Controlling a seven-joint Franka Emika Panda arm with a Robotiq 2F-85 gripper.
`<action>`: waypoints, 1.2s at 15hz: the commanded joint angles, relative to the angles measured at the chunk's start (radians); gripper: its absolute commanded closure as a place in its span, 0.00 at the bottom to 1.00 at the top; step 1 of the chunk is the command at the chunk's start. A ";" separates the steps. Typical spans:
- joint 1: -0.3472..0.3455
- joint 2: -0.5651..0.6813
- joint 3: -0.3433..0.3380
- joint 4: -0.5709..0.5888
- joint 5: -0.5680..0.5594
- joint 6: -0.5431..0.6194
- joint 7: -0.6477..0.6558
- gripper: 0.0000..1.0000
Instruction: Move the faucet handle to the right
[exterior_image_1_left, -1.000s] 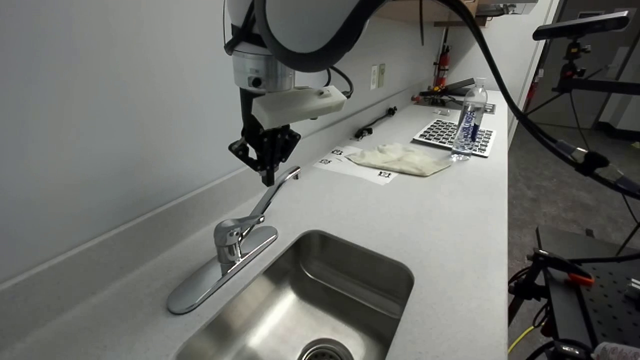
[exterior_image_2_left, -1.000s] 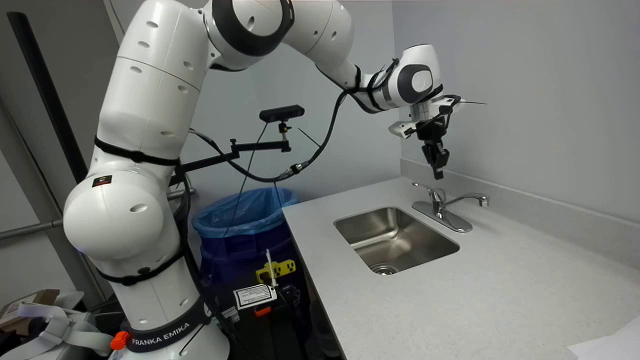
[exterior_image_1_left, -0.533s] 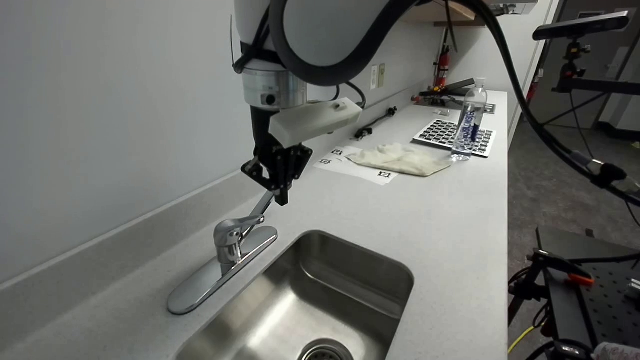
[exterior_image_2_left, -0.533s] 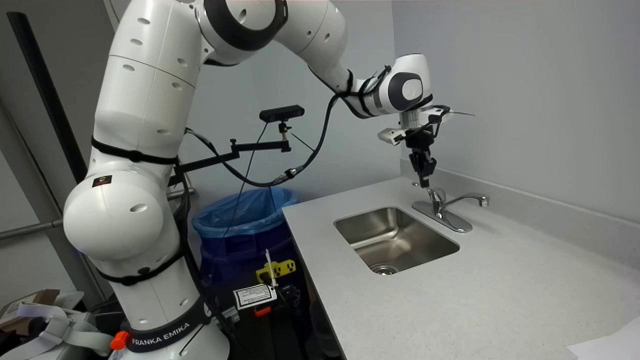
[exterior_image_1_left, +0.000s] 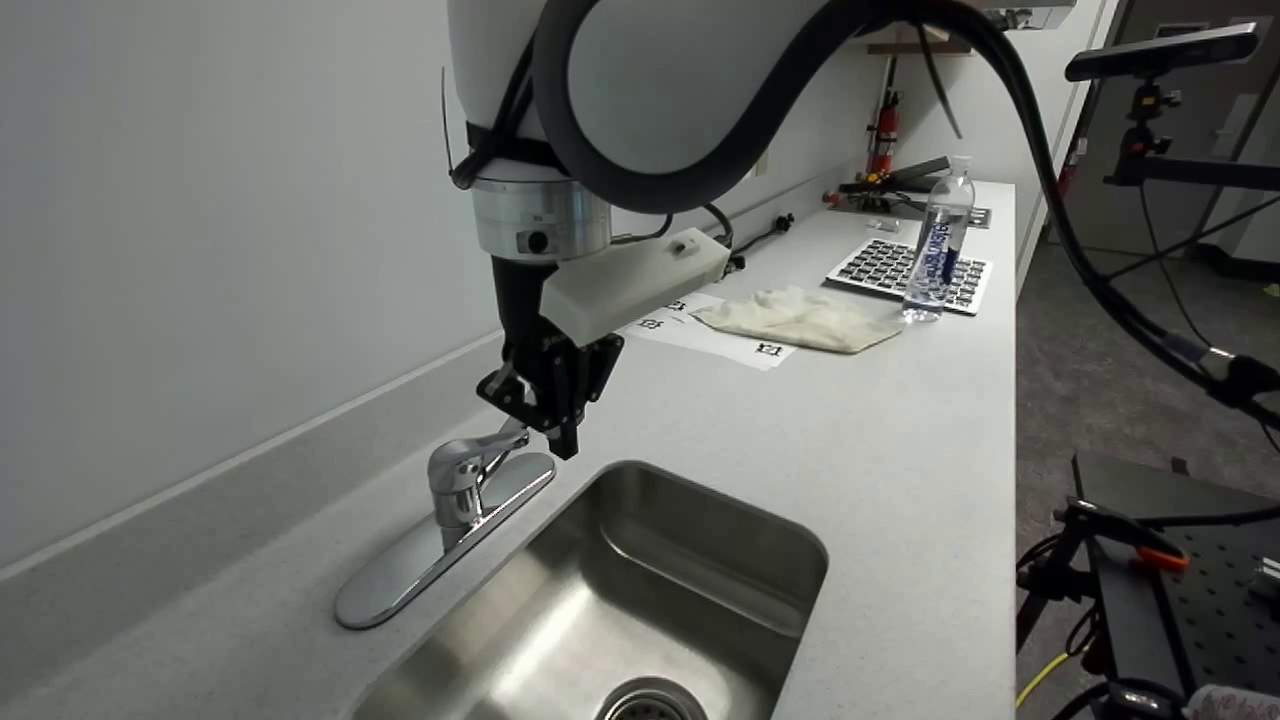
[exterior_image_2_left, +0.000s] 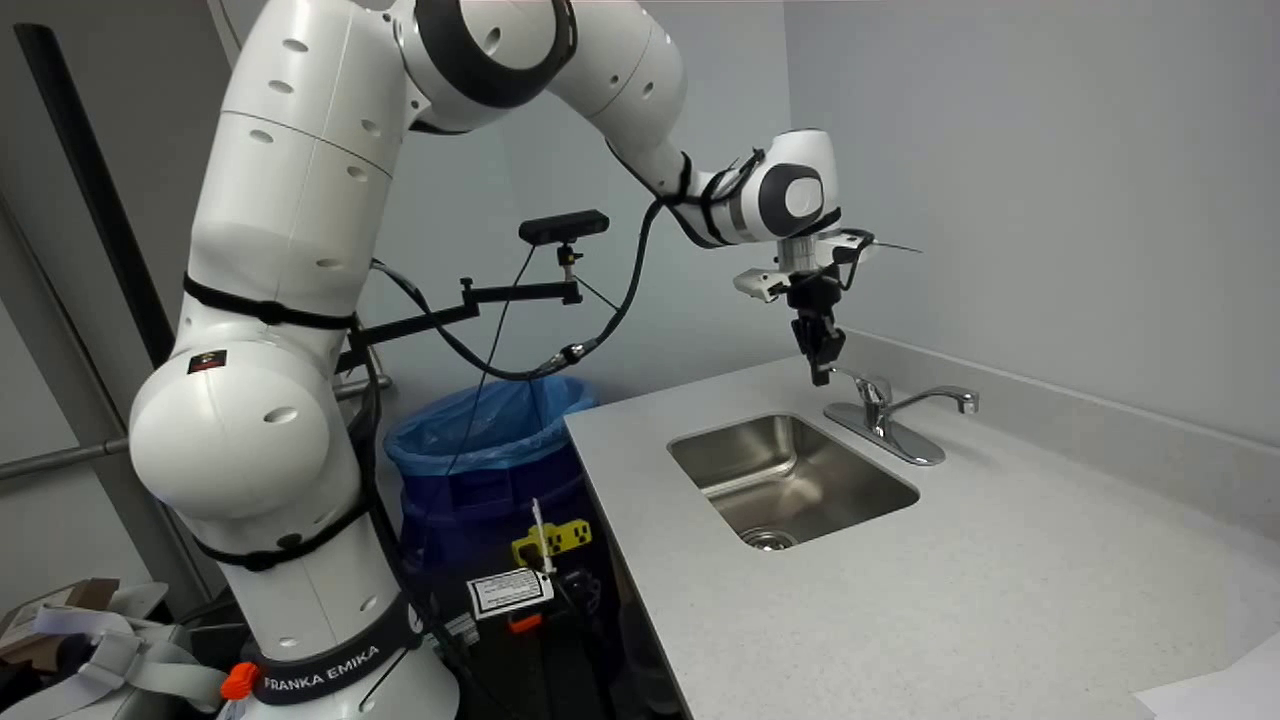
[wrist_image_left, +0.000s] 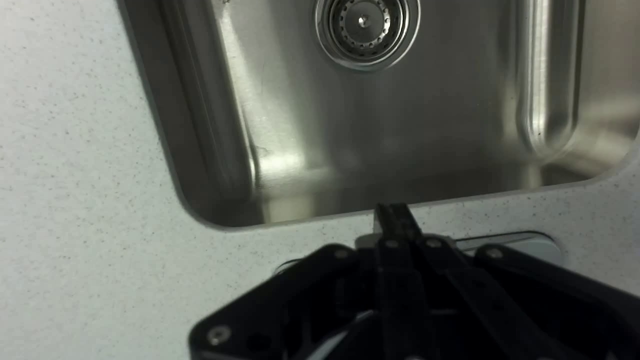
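The faucet handle (exterior_image_1_left: 498, 441) is a slim chrome lever on the faucet's rounded top, and it also shows in an exterior view (exterior_image_2_left: 849, 376). The spout (exterior_image_2_left: 935, 392) points away from the handle, toward the right there. My gripper (exterior_image_1_left: 563, 448) is shut and empty, its fingertips pointing down close beside the handle's free end. In an exterior view the gripper (exterior_image_2_left: 821, 378) stands just left of the lever's tip. I cannot tell whether they touch. In the wrist view the gripper (wrist_image_left: 397, 212) has its fingers together, and the handle is mostly hidden behind them.
The steel sink (exterior_image_1_left: 700, 580) lies beside the faucet's chrome base plate (exterior_image_1_left: 390, 580). The wall (exterior_image_1_left: 250, 300) is close behind the faucet. Further along the counter are a cloth (exterior_image_1_left: 800, 318), a bottle (exterior_image_1_left: 938, 250) and a checkered board (exterior_image_1_left: 880, 265).
My gripper has come down from above the faucet to the handle's height and shifted past its free end, toward the sink side. It stays shut. The handle has not visibly moved.
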 joint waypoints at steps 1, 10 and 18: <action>0.000 -0.030 0.008 -0.028 0.018 0.002 -0.046 1.00; -0.018 -0.193 0.029 -0.184 0.028 0.052 -0.146 1.00; -0.040 -0.352 0.033 -0.321 0.033 0.150 -0.160 1.00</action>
